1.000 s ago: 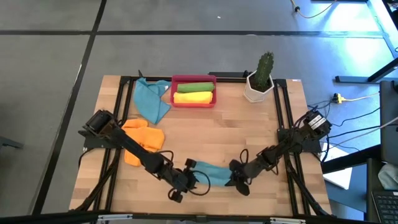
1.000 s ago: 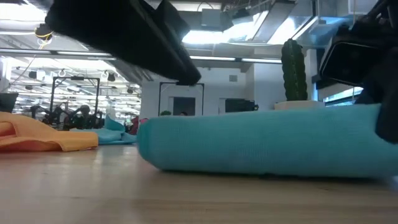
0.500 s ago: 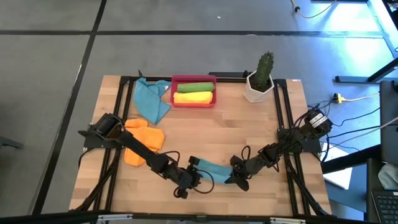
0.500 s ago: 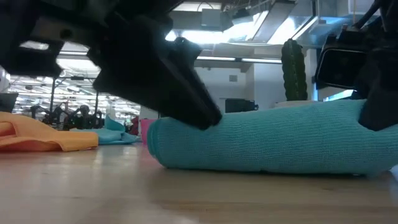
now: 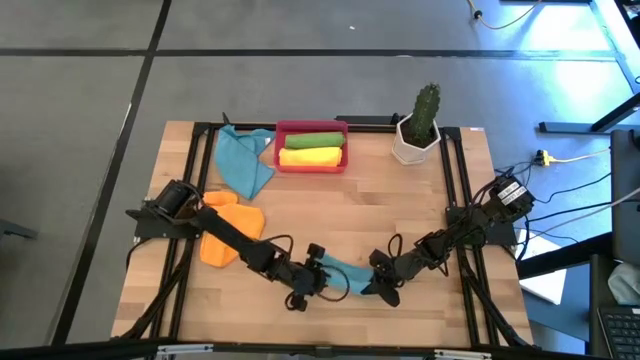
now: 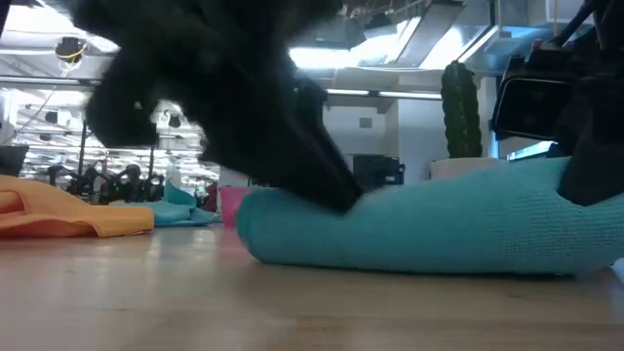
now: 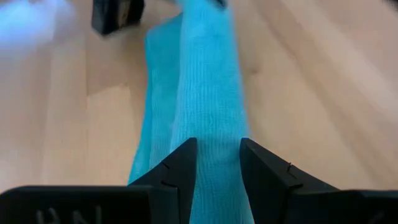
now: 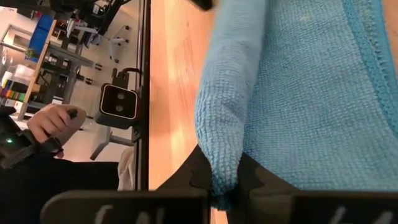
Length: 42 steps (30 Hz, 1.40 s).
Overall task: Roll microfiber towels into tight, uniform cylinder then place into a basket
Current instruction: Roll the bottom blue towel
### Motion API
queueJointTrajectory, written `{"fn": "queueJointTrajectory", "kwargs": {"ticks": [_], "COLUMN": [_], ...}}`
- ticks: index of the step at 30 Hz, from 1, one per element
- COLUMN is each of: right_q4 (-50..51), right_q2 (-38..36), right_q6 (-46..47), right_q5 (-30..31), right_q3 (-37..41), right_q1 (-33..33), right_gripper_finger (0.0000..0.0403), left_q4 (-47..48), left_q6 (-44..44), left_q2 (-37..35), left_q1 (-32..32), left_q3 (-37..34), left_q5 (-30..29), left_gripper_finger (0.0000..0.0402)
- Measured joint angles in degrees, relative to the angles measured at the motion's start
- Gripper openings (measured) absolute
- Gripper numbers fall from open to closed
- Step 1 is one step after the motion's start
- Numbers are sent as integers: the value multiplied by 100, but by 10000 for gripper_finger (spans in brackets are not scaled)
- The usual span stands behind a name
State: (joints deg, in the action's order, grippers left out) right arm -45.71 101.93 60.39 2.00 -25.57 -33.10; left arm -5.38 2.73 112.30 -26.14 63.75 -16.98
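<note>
A teal microfiber towel (image 5: 343, 272), rolled into a cylinder, lies near the table's front edge between my two grippers; in the low view it (image 6: 439, 229) rests along its length on the wood. My left gripper (image 5: 318, 270) is open over the roll's left end, its fingers astride the roll's top (image 7: 214, 124). My right gripper (image 5: 372, 283) is shut on the roll's right end. The red basket (image 5: 312, 124) at the far edge holds a green roll (image 5: 312, 140) and a yellow roll (image 5: 310, 157). My left gripper comes slanting down from the table's left, along the roll. Its open fingers (image 7: 183, 165) rest on the top of the roll near its left end (image 6: 336, 200), where the cloth is dented in. My right gripper pinches a fold of the cloth at the roll's right end (image 8: 224, 155) between its two fingers, coming slanting down from the table's right. That end (image 6: 556, 185) sits a little higher than the rest, which lies on the table.
A flat teal towel (image 5: 243, 160) lies left of the basket and an orange towel (image 5: 225, 225) at the left under my left arm. A white cactus pot (image 5: 417, 135) stands at the far right. A person's hand (image 8: 56, 121) shows beyond the table.
My left gripper has moved down and toward the table's right, from beside the roll onto its left end, with its finger gap unchanged. The roll's left end is now dented under it and has shifted slightly right. The right end has stayed at about the same height in my right gripper.
</note>
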Motion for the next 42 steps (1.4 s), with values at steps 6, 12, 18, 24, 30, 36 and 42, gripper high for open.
{"fn": "queueJointTrajectory", "kwargs": {"ticks": [6, 12, 18, 24, 30, 36, 42], "right_q4": [42, 78, 600, 1365, 1937, 1880, 1862], "right_q2": [17, -57, -557, -1153, -1928, -2528, -2006], "right_q6": [-302, -969, -1568, -2042, -2396, -3295, -3998], "right_q5": [-35, -62, -33, 148, 455, 1012, 1488], "right_q3": [-52, -51, -46, -47, -52, -91, -676], "right_q1": [-4, -6, 2, 0, 0, -149, -565], "right_gripper_finger": [26, 49, 88, 135, 191, 209, 210], "left_q4": [-116, -147, -140, -117, -113, -125, -148], "left_q6": [-187, -245, -252, -318, -353, -385, -456], "left_q2": [381, 512, 512, 519, 528, 528, 528], "left_q1": [212, 268, 265, 268, 268, 268, 295], "left_q3": [11, 28, 17, 15, 11, 4, -1], "left_q5": [684, 837, 911, 994, 1012, 1028, 1070], "left_gripper_finger": [112, 112, 112, 112, 112, 112, 112]}}
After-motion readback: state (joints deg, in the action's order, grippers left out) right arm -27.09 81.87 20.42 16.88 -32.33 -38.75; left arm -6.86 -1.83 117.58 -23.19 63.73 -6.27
